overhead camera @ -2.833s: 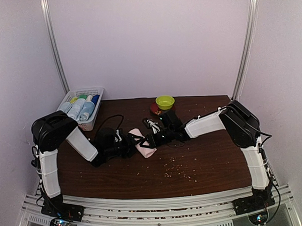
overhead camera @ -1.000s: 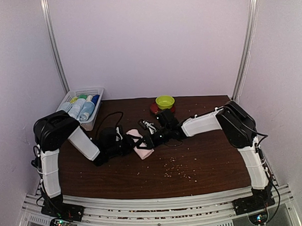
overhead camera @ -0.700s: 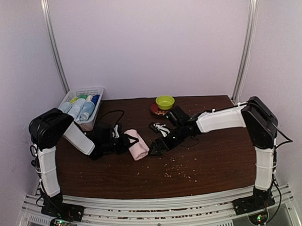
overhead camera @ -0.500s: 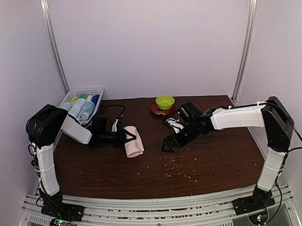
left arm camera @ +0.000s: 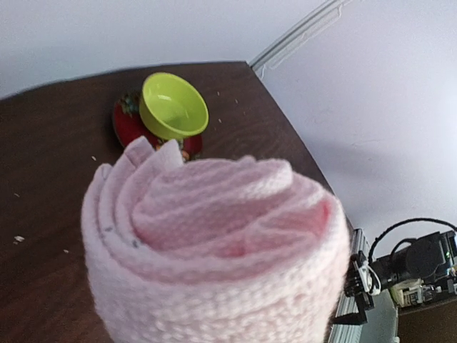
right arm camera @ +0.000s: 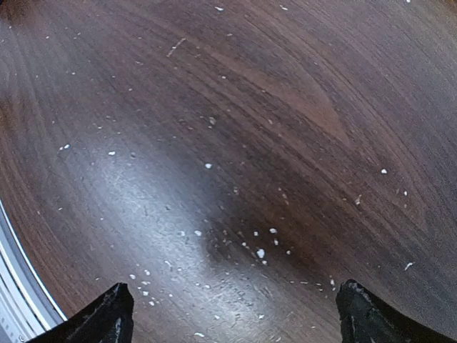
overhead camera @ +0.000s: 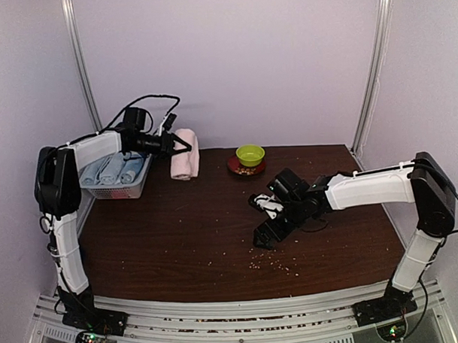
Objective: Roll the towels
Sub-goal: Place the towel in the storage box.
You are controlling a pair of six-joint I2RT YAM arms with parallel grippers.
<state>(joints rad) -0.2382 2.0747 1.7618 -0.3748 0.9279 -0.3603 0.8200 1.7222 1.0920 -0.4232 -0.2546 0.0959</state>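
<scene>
At far left, by the table's (overhead camera: 164,241) back edge, the left gripper (overhead camera: 174,145) has its jaws closed on the pink towel (overhead camera: 185,155). It holds the towel as a tight roll, lifted off the wood and just right of the basket (overhead camera: 115,192). The left wrist view shows the roll's spiral end, layers snug. The basket holds pale blue rolled shapes; whether a blue towel is among them I cannot tell.

Rolling of this towel looks finished, and the step in hand seems to be carrying it to the basket. The next move calls for swinging left over the rim and lowering the roll before the jaws part, so it does not unwind.

Further right a bowl (overhead camera: 250,153) sits near the back edge. The right gripper (overhead camera: 263,238) hangs low over crumbs (right arm camera: 260,253) mid-table, jaws spread wide, gripping nothing.
</scene>
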